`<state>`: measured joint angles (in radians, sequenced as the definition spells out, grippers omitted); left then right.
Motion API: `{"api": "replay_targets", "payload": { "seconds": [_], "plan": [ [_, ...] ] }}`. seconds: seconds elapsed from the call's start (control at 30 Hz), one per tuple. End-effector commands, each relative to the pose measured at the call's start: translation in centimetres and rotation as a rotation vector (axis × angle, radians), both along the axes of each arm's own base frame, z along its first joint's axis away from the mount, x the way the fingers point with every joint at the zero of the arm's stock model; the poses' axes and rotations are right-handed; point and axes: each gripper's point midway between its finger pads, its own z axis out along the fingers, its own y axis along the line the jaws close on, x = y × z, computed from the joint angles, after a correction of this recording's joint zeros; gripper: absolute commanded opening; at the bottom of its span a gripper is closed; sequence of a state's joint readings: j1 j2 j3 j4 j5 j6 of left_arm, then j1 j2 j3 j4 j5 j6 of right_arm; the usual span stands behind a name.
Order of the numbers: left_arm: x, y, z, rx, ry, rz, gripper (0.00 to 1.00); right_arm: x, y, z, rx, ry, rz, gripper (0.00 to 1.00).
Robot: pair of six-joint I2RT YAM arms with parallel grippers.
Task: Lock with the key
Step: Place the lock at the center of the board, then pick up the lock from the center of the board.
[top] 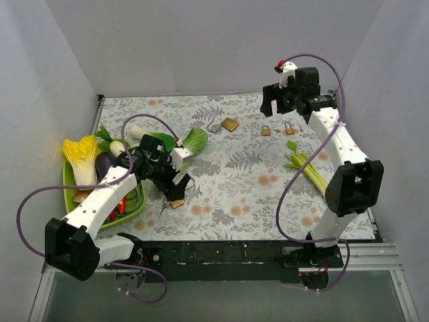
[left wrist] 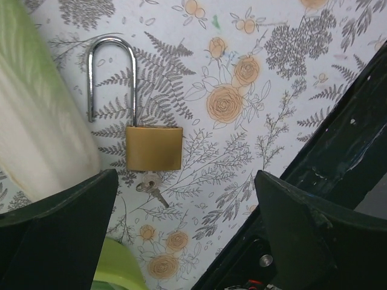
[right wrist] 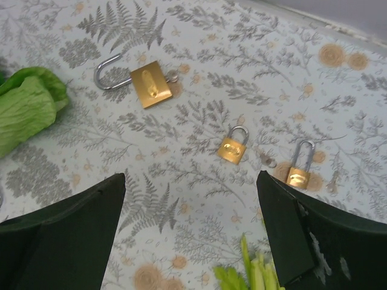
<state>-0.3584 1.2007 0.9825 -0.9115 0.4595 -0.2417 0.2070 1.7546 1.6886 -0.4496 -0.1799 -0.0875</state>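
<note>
The left gripper (left wrist: pixel 186 178) hangs low over the cloth with its two dark fingers (left wrist: pixel 60 232) spread wide, pinching nothing. Lying flat just beyond the fingertips is a brass padlock (left wrist: pixel 154 148). Its long steel shackle (left wrist: pixel 112 72) is raised, one leg free of the body. A small silver key (left wrist: pixel 152 190) sits at the underside of the lock body, the end nearer the fingers. The brass face shows no lettering that can be made out.

Just beside the padlock lies a pale green cabbage (left wrist: pixel 36 121), and the overhead view adds a green tray (top: pixel 66 184) of vegetables at the table's left edge, close behind this arm.

The right gripper (right wrist: pixel 190 178) is held high at the far right (well above the table), its fingers likewise parted and holding nothing. Only its wrist camera shows clearly what lies under it. A large padlock (right wrist: pixel 151 84) has its shackle swung open. Two small padlocks (right wrist: pixel 233 148) lie near each other, and each brass face carries marks too blurred to read. Celery (right wrist: pixel 254 272) shows at the bottom edge of that view. From overhead these locks are small brass spots near the far wall.

The floral cloth (top: pixel 248 194) is widest between the two arms, toward the near edge. White walls (top: pixel 201 47) close in the left, far and right sides.
</note>
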Motion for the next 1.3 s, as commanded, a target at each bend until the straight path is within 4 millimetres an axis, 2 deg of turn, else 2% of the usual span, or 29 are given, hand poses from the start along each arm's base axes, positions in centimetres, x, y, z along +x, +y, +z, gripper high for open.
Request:
{"api": "replay_targets", "payload": {
  "seconds": [0.0, 0.1, 0.2, 0.23, 0.27, 0.43, 0.63, 0.87, 1.27],
  "plan": [
    [-0.6, -0.1, -2.0, 0.13, -0.087, -0.068, 0.98, -3.8, 0.7, 1.4, 0.138, 0.018, 0.098, 0.97],
    [-0.8, -0.2, -4.0, 0.181, -0.079, -0.07, 0.98, -6.0, 0.9, 2.0, 0.177, 0.023, 0.167, 0.97],
    [-0.4, -0.3, -4.9, 0.213, -0.076, -0.063, 0.95, -7.5, 0.7, 2.0, 0.193, 0.032, 0.194, 0.98],
    [-0.1, -0.4, -4.9, 0.21, -0.085, -0.057, 0.95, -8.1, 0.8, 2.6, 0.197, 0.015, 0.209, 0.98],
    [-0.1, -0.4, -5.2, 0.22, -0.079, -0.054, 0.95, -8.7, 0.8, 2.0, 0.201, 0.024, 0.22, 0.98],
    [0.0, -0.6, -6.7, 0.258, -0.048, -0.055, 0.94, -9.9, 1.0, 2.7, 0.207, 0.006, 0.246, 0.98],
    [-0.4, -0.8, -8.5, 0.279, -0.008, -0.057, 0.9, -10.1, 0.9, 2.7, 0.204, 0.017, 0.252, 0.98],
    [0.0, -0.5, -9.9, 0.32, 0.018, -0.036, 0.89, -10.9, 1.6, 2.6, 0.25, 0.058, 0.291, 0.98],
    [-2.1, -1.2, -11.8, 0.284, 0.142, -0.054, 0.8, -11.0, 1.9, 2.6, 0.265, 0.072, 0.303, 0.98]
  ]
}}
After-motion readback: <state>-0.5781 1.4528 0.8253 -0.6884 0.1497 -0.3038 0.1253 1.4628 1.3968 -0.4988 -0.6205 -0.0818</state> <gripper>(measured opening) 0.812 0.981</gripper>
